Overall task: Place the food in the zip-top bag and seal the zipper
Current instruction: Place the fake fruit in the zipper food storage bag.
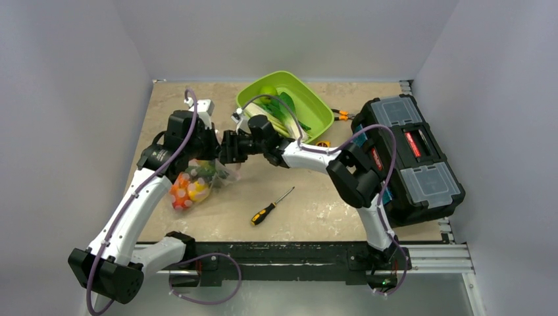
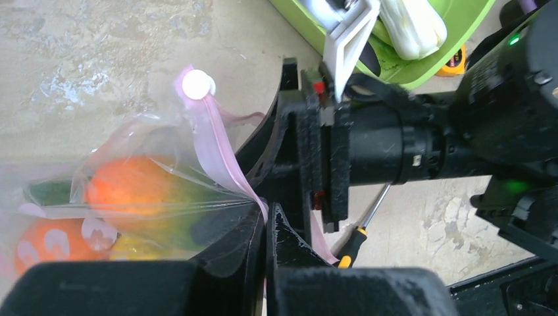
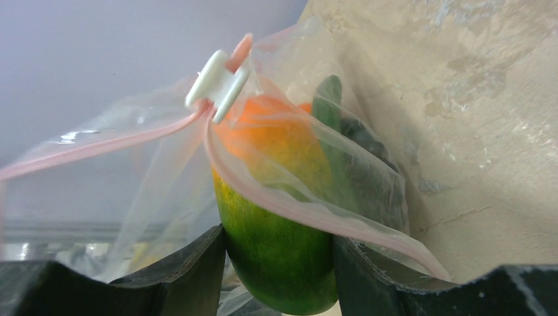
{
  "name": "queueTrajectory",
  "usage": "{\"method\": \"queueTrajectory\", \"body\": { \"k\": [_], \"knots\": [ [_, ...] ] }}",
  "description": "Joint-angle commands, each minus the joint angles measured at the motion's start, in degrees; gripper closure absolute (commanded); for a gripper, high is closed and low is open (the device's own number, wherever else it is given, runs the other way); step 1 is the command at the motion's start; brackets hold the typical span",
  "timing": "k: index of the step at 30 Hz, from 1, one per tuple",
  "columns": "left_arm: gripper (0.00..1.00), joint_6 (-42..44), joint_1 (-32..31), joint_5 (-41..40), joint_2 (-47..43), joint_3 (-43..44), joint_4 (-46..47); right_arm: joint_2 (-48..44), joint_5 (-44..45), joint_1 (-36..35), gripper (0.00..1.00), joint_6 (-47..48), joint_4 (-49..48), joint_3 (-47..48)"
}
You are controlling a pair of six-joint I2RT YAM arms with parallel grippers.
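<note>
Bag and contents:
- Zip-top bag (image 3: 158, 184) sits by the table's (image 1: 316, 210) left edge, about halfway between the far and near edges, and both arms meet over it.
- Food (image 1: 187, 187) is bunched inside. An orange fruit (image 2: 125, 187) and an orange piece with white spots (image 2: 49, 240) show through the film. There is also a green-to-orange fruit (image 3: 283, 263) with a long dark green piece (image 3: 329, 99) behind it.
- Zipper (image 2: 214, 148): the pink strip splits into two lines below the white slider (image 3: 217, 85), so the mouth is partly open there.

Grippers:
- Left gripper (image 2: 266, 220): jaws pressed together on the pink strip, which is pinched flat between the black fingers.
- Right gripper (image 3: 278, 236): reaches in from the right and is close against the left one. Its fingers (image 3: 191, 270) stand apart, and the green-to-orange fruit fills the gap. One pink line crosses in front of the other finger. The fingers press on the fruit.

Elsewhere on the table:
- Lime-green tray (image 1: 320, 105) is at the middle of the far edge, with green and pale items in it.
- Black toolbox (image 1: 411, 158) lies along the right edge.
- Screwdriver (image 1: 271, 206) lies loose near the middle of the near edge, well apart from the bag.
</note>
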State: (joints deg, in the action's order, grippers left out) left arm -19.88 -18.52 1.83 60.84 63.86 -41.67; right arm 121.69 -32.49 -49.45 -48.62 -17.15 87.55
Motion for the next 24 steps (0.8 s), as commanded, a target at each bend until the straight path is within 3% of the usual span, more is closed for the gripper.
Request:
{"method": "queueTrajectory", "body": {
  "k": [1, 12, 18, 24],
  "knots": [
    [1.00, 1.16, -0.72, -0.97, -1.70, 0.19, 3.22, 0.51, -0.81, -1.44, 0.65, 0.67, -0.43, 2.22],
    [1.00, 1.30, -1.36, 0.87, -1.64, -0.34, 4.26, 3.52, -2.42, -1.23, 0.40, 1.70, 0.94, 8.93],
    [1.00, 1.47, -1.43, -0.48, -1.93, -0.55, 4.26, 1.89, -2.23, -0.21, 0.25, 2.69, 0.99, 7.01],
    [1.00, 1.56, -1.42, -1.64, -1.26, -0.04, 3.31, -2.92, -1.92, 1.35, 0.22, 4.48, 1.25, 1.49]
  ]
}}
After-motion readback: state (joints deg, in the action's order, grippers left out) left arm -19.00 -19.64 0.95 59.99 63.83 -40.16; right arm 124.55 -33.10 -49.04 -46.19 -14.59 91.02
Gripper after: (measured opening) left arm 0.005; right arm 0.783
